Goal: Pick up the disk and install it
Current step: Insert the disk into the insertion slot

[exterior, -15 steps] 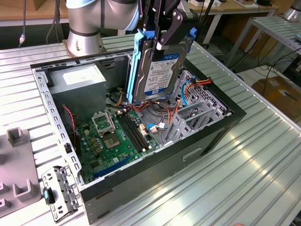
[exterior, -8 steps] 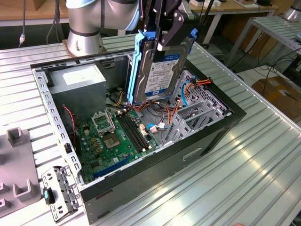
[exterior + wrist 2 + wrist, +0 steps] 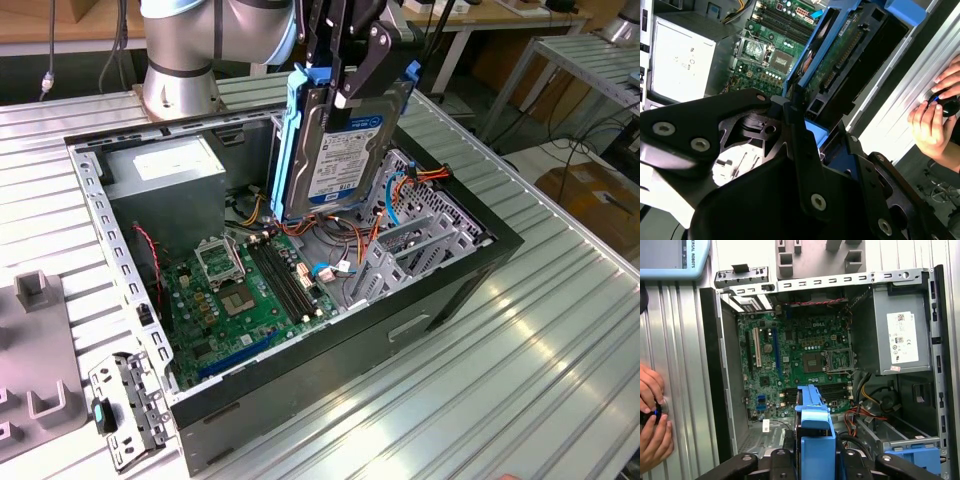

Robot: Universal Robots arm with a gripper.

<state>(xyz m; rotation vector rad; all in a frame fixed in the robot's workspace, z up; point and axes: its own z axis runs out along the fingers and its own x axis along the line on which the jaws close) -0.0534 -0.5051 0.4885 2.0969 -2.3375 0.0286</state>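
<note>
Gripper [image 3: 345,98] fingers [image 3: 370,62] grip the disk [image 3: 340,165] on edge above the open computer case [image 3: 400,340]; judged need: firm hold, rails square to the drive cage [image 3: 430,235], clear of the orange cables [image 3: 425,177].

light: bright, even, overhead | glare: streaks on table [image 3: 540,370], lower right of exterior view (mild) | shadow: soft inside computer case [image 3: 400,330] walls | gripper [image 3: 350,85]: underlit, dark

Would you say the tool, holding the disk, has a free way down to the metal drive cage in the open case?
Probably yes: the tool holds the disk upright above the open case. Loose cables near the drive cage might snag.
</note>
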